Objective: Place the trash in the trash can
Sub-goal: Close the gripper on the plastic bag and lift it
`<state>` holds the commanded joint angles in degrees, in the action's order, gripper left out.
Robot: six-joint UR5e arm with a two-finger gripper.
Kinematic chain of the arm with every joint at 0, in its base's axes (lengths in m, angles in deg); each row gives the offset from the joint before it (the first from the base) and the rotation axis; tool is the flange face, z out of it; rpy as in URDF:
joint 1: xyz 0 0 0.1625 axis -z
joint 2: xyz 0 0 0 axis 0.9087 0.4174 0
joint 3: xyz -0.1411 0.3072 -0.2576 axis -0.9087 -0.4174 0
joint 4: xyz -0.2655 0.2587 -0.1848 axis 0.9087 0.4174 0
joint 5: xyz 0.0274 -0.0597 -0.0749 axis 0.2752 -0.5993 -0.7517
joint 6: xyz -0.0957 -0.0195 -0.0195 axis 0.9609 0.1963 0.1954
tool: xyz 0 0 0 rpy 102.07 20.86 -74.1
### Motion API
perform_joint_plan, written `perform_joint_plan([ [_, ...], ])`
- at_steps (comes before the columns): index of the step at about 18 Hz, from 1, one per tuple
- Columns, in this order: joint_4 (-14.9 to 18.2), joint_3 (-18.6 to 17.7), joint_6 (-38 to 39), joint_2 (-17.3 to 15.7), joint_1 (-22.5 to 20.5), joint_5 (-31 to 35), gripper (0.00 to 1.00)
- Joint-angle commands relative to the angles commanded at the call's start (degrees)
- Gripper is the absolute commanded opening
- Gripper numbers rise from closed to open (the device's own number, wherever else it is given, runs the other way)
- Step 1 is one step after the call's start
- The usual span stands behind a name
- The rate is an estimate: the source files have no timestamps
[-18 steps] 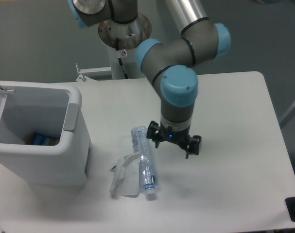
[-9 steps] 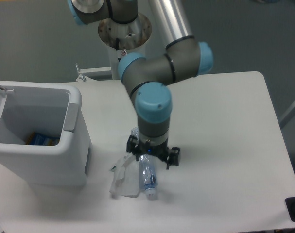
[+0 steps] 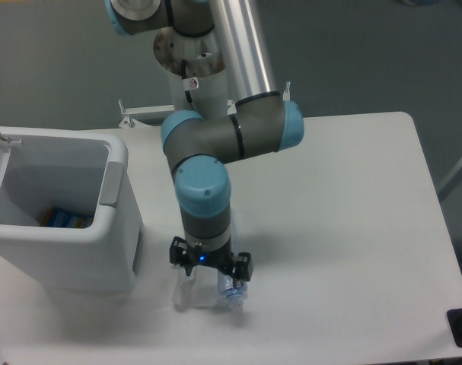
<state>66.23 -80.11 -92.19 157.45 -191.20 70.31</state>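
Observation:
The trash lies near the table's front edge. It is a crumpled white wrapper (image 3: 186, 293) with a clear bottle (image 3: 231, 291) beside it, and only the bottle's capped end shows. My gripper (image 3: 210, 268) hangs directly over both, its fingers spread apart and open, and it hides most of the bottle. Whether the fingers touch the trash cannot be told. The trash can (image 3: 113, 179), a boxy white bin with a grey inside, stands open at the left, a short way from the gripper.
A blue item (image 3: 63, 219) lies at the bottom of the bin. The robot's base column (image 3: 196, 57) rises at the table's back edge. A black object (image 3: 461, 327) sits off the table's front right corner.
The arm has swung left and toward the front. The gripper went from right of the bottle to directly above the bottle and wrapper, now covering most of the bottle.

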Motion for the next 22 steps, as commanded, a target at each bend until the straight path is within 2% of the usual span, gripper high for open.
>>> perform_joint_plan([
  [2, 0.0, -0.8, 0.3, 0.3, 1.2, -0.4, 1.00],
  [8, -0.1, 0.3, 0.3, 2.7, 1.2, 0.0, 1.00],
  [11, -0.1, 0.3, 0.4, 2.8, 1.2, -0.1, 0.78],
  [16, -0.1, 0.3, 0.4, 2.7, 1.2, -0.2, 0.14],
  [17, 0.0, 0.3, 0.5, 2.6, 1.2, -0.3, 0.05],
  [18, 0.0, 0.3, 0.5, 2.5, 1.2, -0.3, 0.01],
  [22, 0.3, 0.5, 0.4, 1.3, 0.9, -0.7, 0.00],
])
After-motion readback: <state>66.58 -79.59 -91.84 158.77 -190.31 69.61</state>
